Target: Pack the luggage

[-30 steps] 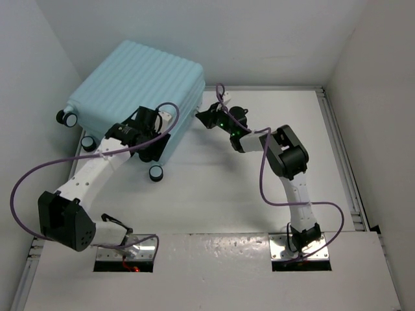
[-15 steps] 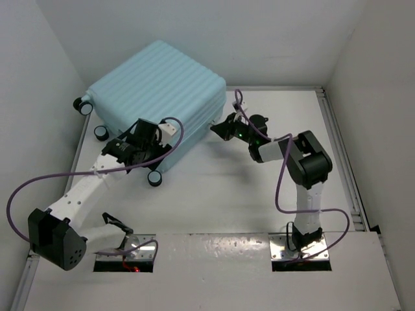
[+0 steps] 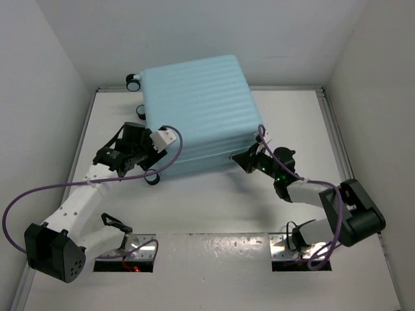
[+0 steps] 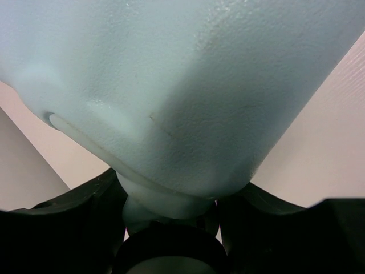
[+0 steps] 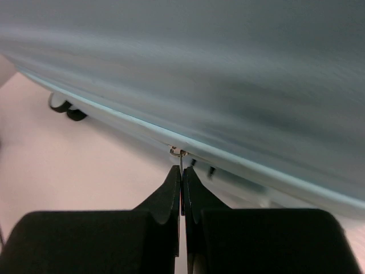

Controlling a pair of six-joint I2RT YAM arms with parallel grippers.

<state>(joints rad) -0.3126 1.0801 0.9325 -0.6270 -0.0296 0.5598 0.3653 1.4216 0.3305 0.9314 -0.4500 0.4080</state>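
Jaws of the right gripper (image 5: 181,171) pinch together on the zipper pull (image 5: 181,160), likely to turn the luggage; left gripper (image 4: 177,184) brackets a corner wheel (image 4: 170,251), probably bracing; clamped or not, cannot tell; luggage (image 3: 194,110) lies closed, flat at the table's (image 3: 214,207) far side.

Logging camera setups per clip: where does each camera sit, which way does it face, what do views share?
Top external: above and behind the bases, looking down at the table; left arm and right arm show whole, meeting the luggage.
Left wrist: on the left arm, facing the luggage's corner; left jaws closed around a wheel mount.
Right wrist: on the right arm, facing the luggage's seam; right jaws pinch the zipper pull.
Shared: all three show the luggage.
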